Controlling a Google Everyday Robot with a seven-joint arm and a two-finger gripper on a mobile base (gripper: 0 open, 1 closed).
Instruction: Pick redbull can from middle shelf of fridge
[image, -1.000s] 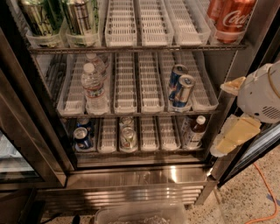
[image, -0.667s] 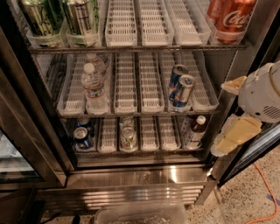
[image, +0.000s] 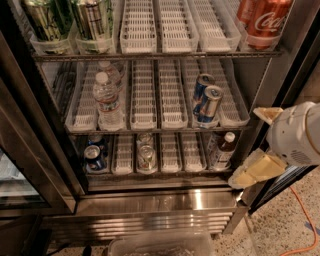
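The fridge (image: 165, 200) stands open in front of me. On its middle shelf (image: 150, 129) two redbull cans stand one behind the other in a lane right of centre, the front one (image: 209, 106) at the shelf's front edge and the other (image: 201, 86) behind it. Two clear water bottles (image: 107, 100) stand in a lane at the left of the same shelf. My gripper (image: 259, 145) is outside the fridge at the right, lower than and to the right of the cans. Its cream fingers (image: 255, 171) are spread apart and hold nothing.
The top shelf holds green cans (image: 47, 20) at the left and red cola cans (image: 262, 22) at the right. The bottom shelf holds a dark blue can (image: 94, 157), a silver can (image: 146, 156) and a small bottle (image: 222, 150). The dark door frame (image: 35, 130) is at the left. An orange cable (image: 305, 215) lies on the floor.
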